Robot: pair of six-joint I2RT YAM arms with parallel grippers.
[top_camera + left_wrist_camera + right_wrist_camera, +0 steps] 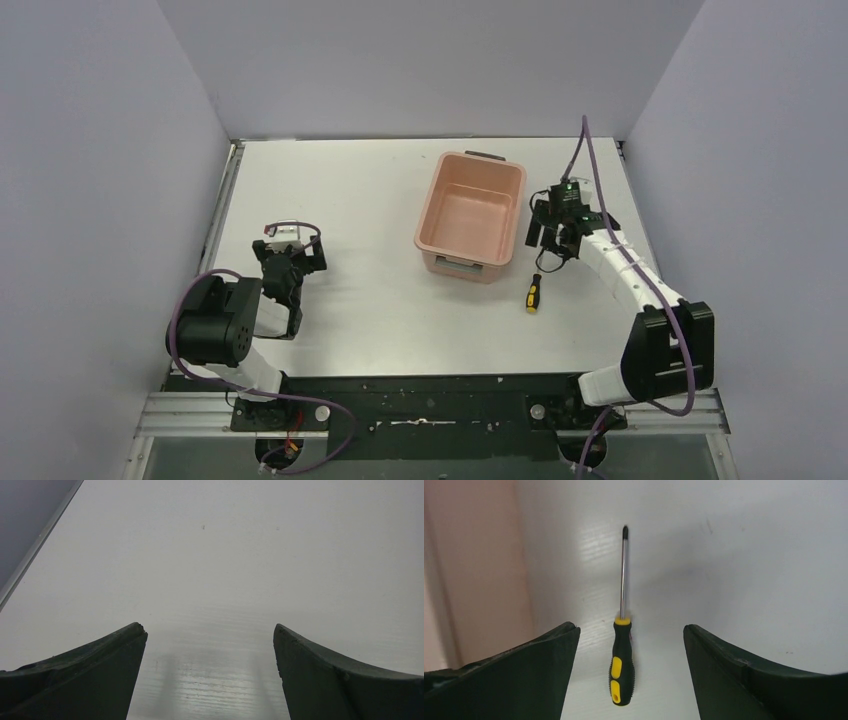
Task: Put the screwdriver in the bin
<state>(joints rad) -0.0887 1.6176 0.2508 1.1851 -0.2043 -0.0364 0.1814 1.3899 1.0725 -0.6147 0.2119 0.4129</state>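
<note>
The small, slim screwdriver [534, 292] with a yellow-and-black plastic handle and thin metal shaft lay flat on the white table [350, 190]. It sat just beside the near right corner of the salmon-pink rectangular plastic bin [470, 215], apart from it, with the tip pointing away from the arms. The right pincer [555, 243] hovered over it, jaws wide and empty. Its wrist view showed the handle centred in the gap, apparently lined up for a straight descent. The bin's wall stood close on one side of the jaws, leaving less room there; the other side was open table. The left pincer [208, 630], also wide and empty, hung over bare table, well apart.
</note>
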